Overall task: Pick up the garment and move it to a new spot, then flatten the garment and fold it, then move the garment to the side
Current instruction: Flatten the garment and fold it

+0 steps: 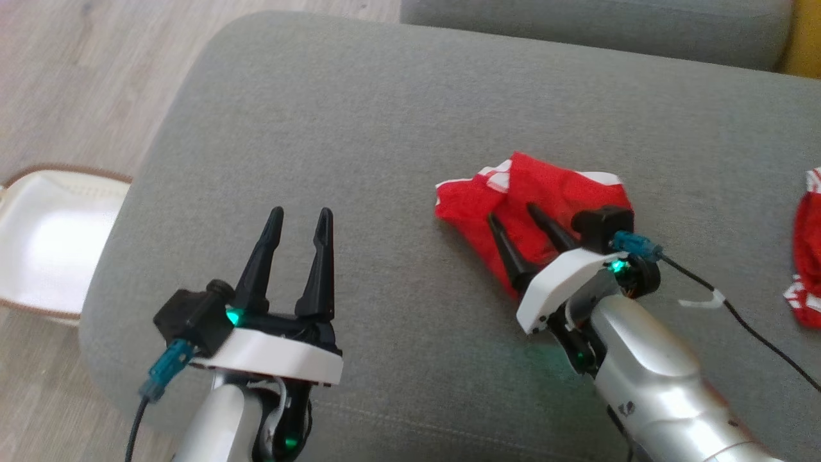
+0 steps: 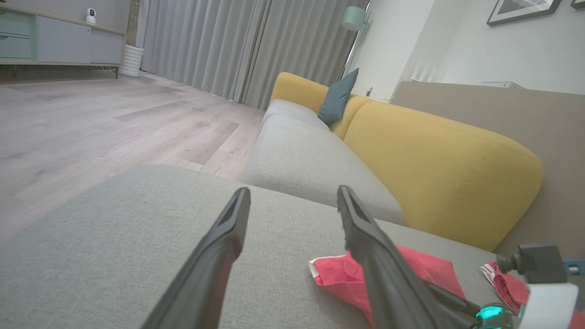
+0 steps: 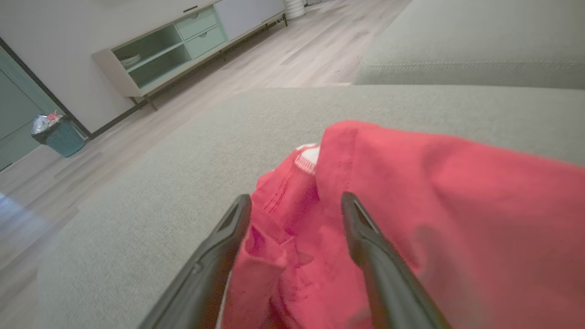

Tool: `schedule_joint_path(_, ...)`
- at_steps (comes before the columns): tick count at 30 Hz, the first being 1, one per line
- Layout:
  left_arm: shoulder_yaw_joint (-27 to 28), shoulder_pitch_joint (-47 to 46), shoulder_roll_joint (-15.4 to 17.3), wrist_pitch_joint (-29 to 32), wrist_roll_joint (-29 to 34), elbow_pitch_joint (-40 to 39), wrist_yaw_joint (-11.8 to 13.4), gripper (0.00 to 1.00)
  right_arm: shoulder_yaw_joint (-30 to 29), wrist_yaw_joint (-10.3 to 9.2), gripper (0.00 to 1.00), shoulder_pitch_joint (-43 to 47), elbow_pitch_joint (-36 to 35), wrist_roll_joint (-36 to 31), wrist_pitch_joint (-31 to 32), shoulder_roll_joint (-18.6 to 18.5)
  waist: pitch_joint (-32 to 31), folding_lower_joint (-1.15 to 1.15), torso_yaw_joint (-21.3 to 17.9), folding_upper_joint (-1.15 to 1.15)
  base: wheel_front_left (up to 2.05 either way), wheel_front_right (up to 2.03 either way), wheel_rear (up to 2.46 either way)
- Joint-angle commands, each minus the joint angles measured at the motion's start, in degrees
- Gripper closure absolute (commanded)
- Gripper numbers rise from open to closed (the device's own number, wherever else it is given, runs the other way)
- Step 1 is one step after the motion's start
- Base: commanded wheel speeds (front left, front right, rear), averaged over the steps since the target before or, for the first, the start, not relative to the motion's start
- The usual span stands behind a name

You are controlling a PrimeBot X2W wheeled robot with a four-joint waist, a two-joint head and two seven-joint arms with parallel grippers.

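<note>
- Red cloth with white trim: the garment lies bunched on the grey sofa cushion, right of the cushion's middle in the head view.
- Its longer side runs across that view from left to right. A white-edged corner points left, a white band sits at the upper right, and a narrower flap tapers down toward the right wrist.
- Creases and a raised fold show in the right wrist view, so the garment is rumpled — not flat.
- The right gripper rests over the garment's lower left part, fingers pointing up and to the left in the head view.
- From the right wrist, the right gripper has its two dark fingers spread wide. Red cloth lies between and under them, and nothing is pinched.
- The left gripper hovers over bare cushion, well apart from the garment on its right, fingers pointing up the head view.
- Seen from its own wrist, the left gripper is spread wide and empty — the garment lies just past its right finger.
- A second red and white cloth lies at the cushion's right edge, apart from the garment.
- A white basket with a brown rim stands on the wooden floor, left of the cushion.
- A yellow backrest rises behind the seat, with a blue-grey pillow leaning on it farther along.
</note>
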Motion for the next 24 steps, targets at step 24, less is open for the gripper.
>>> schedule_joint_path(24, 4.8, -2.7, 0.5, -0.3, 0.4, -3.6, -0.3, 0.00, -28.8, 0.39, 0.00, 21.5, -36.7, -27.5, -0.6, 0.6, -2.2, 0.00, -12.5, 0.00, 0.00, 0.00, 0.00)
